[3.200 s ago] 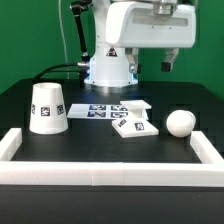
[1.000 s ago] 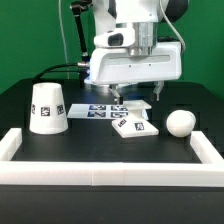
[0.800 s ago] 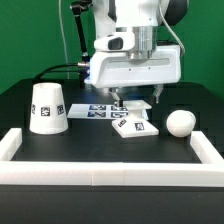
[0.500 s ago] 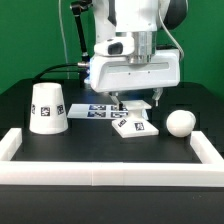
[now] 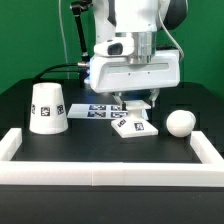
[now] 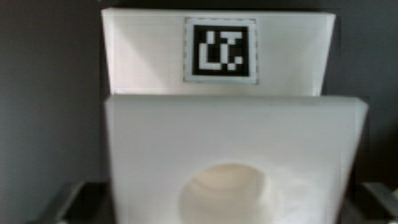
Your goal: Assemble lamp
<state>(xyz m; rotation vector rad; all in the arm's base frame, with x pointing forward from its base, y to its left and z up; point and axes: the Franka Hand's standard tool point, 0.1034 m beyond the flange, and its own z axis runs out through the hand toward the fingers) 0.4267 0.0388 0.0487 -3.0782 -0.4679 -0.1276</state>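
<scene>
The flat square lamp base (image 5: 134, 126) lies on the black table right of centre. The open gripper (image 5: 137, 104) hangs low over its far part, holding nothing. In the wrist view the base (image 6: 222, 110) fills the picture, with its tag (image 6: 222, 47) and round socket (image 6: 231, 195). The gripper (image 6: 221, 206) has a dark fingertip (image 6: 71, 205) at each side of the base, and I cannot tell whether they touch it. The tapered shade (image 5: 47, 107) stands at the exterior view's left. The ball bulb (image 5: 180, 122) lies at the exterior view's right.
The marker board (image 5: 103, 112) lies flat behind the base, partly under the gripper. A long white border rail (image 5: 110, 170) runs along the near side, with short arms at both ends. The robot's base (image 5: 108, 68) stands behind.
The gripper has come down from high above the table to just over the lamp base, sinking a little more in the last second. The parts have not moved.
</scene>
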